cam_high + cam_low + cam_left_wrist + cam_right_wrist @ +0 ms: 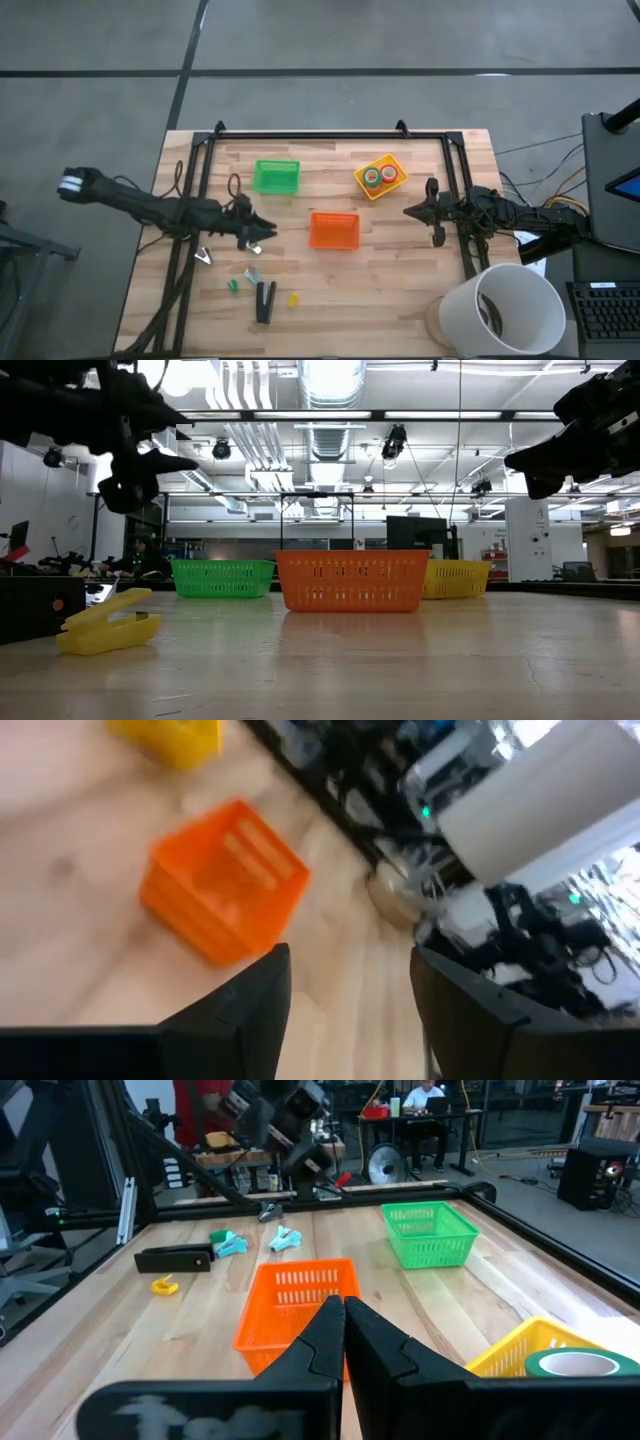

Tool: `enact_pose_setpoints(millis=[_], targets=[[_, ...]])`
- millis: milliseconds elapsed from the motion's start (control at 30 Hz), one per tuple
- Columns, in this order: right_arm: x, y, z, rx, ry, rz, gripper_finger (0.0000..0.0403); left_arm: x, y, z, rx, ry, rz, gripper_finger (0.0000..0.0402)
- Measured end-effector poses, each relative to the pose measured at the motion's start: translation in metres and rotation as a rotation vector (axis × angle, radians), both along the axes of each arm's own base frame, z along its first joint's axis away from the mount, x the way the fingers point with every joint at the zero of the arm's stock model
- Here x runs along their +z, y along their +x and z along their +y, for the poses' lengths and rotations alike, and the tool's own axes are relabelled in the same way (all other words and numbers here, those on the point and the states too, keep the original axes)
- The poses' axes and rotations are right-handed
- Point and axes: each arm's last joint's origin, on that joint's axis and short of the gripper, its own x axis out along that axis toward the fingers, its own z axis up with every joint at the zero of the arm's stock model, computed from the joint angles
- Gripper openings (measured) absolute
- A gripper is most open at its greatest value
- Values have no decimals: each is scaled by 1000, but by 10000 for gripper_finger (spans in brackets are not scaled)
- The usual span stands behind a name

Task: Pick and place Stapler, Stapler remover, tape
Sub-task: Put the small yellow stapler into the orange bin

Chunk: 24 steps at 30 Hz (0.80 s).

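Stapler [264, 302] near left tool [262, 236], untouched

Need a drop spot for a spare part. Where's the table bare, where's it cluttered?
Bare wood: between the orange basket and the right gripper, and the near edge right of the stapler. Also bare between the green basket and yellow basket. Crowded: small pieces around the stapler, below the left gripper.

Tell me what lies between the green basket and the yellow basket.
In the low view, the orange plastic basket appears between the green basket and the yellow basket; the high view shows it nearer the front edge.
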Motion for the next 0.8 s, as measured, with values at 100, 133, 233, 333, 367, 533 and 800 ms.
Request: enact_pose_setpoints(millis=[100, 133, 233, 333, 367, 533, 800], targets=[[0, 0, 0, 0, 0, 0, 8, 2, 7, -12, -29, -54, 103, 207], [0, 0, 0, 0, 0, 0, 9, 5, 10, -16, -27, -75, 131, 207], [0, 0, 0, 0, 0, 0, 8, 15, 18, -29, -18, -72, 240, 207], [0, 0, 0, 0, 0, 0, 8, 25, 26, -41, -1, -47, 346, 207], [0, 0, 0, 0, 0, 0, 8, 30, 29, -45, -1, -37, 360, 207], [0, 0, 0, 0, 0, 0, 8, 44, 46, -66, 24, 20, 447, 207], [0, 0, 0, 0, 0, 0, 8, 36, 65, -101, 22, 40, 562, 206]])
